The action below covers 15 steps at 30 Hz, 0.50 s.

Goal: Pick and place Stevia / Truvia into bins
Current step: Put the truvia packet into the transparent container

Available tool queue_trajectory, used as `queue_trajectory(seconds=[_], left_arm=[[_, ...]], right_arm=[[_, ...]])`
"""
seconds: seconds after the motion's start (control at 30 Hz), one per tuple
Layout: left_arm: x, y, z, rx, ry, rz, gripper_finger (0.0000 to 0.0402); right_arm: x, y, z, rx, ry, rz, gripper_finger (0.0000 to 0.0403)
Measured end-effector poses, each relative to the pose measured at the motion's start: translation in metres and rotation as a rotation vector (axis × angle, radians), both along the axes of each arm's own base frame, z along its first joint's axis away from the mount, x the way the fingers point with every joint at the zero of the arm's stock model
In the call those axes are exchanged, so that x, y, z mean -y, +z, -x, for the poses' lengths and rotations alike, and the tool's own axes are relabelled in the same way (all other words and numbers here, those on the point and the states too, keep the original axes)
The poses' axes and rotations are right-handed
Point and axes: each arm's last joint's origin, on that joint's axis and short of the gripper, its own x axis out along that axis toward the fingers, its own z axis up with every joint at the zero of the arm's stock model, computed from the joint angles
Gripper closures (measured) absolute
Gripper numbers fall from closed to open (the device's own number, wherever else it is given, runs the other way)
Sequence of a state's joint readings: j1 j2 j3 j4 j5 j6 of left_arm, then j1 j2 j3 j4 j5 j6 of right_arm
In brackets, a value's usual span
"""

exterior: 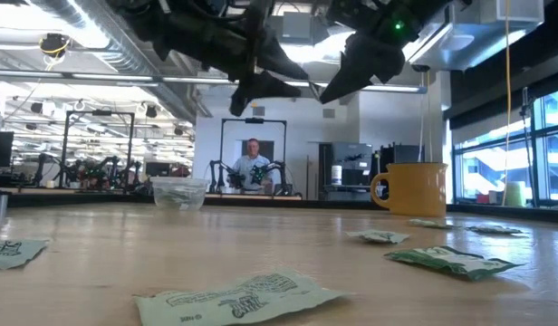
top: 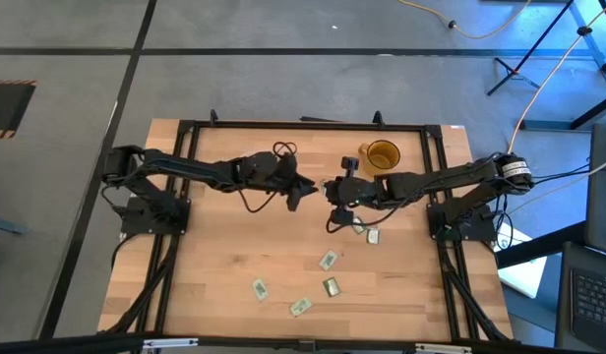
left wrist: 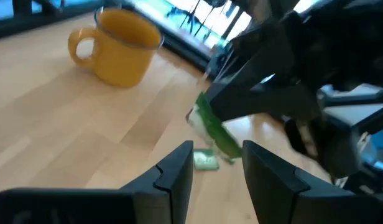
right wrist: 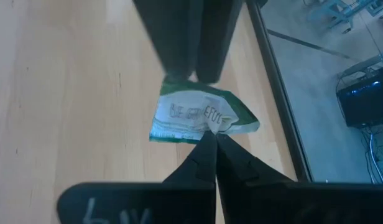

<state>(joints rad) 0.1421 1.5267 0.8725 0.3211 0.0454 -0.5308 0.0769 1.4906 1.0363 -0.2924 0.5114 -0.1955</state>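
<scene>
Left end effector: hovers above mid-tabletop with its fingers apart and nothing between them, facing the right arm.
Clear cup: stands left of centre in the low view with sachets inside.
Right end effector: pinched together on one green-and-white sachet, raised off the tabletop just right of centre.
Loose sachets: several lie flat on the near half of the tabletop.
Amber mug: stands at the far edge, right of centre, just beside the right arm.
Step in hand: judged as passing the held sachet to the left end effector.
Technique: keep the pinch firm; let the left end effector close on the sachet before releasing, since thin paper may drift.
Writing: print shows on the held sachet, but cannot be read reliably.
</scene>
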Motion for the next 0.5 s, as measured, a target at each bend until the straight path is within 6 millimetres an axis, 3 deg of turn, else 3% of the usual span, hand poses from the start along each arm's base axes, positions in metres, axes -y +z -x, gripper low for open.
queue_trajectory(seconds=[0.17,0.5], left_arm=[[-0.0013,0.0049,-0.0097,-0.001,-0.014,-0.032,0.0267],[-0.0056,0.0029,-0.0085,-0.065,-0.012,-0.051,0.0269]], right_arm=[[0.0001,-0.0017,0.0016,-0.023,-0.002,0.0,0.0402],[0.0001,-0.0005,0.0006,-0.008,-0.002,-0.001,0.0402]])
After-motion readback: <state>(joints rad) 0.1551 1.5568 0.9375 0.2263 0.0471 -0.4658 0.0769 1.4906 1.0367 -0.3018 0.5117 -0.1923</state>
